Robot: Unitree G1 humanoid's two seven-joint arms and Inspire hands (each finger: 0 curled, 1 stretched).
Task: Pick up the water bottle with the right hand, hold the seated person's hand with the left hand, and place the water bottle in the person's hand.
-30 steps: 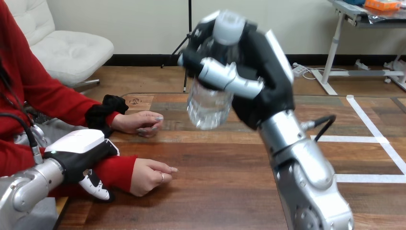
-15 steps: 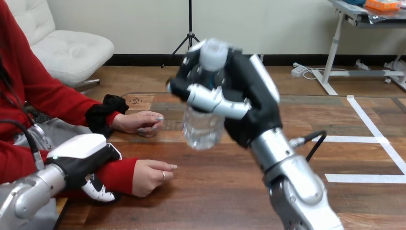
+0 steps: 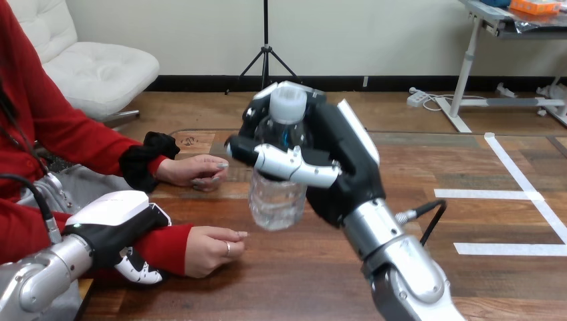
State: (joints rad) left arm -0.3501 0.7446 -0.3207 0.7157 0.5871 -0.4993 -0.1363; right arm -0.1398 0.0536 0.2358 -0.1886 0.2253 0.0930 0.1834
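My right hand (image 3: 342,167) grips the bottle (image 3: 276,200) upright, up and right of the person's near hand (image 3: 208,247), whose wrist (image 3: 170,245) my left hand (image 3: 114,221) clasps.

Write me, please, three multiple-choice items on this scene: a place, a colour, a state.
1. Where is the water bottle? A in the right hand, above the table; B on a chair; C in the person's palm.
2. What colour is its cap? A blue; B white; C red.
3. How are the left hand's fingers? A straight; B curled round the bottle; C curled round the person's wrist.
Key: 1 A, the right hand grips it in the air; 2 B, it shows white; 3 C, they hook under it.
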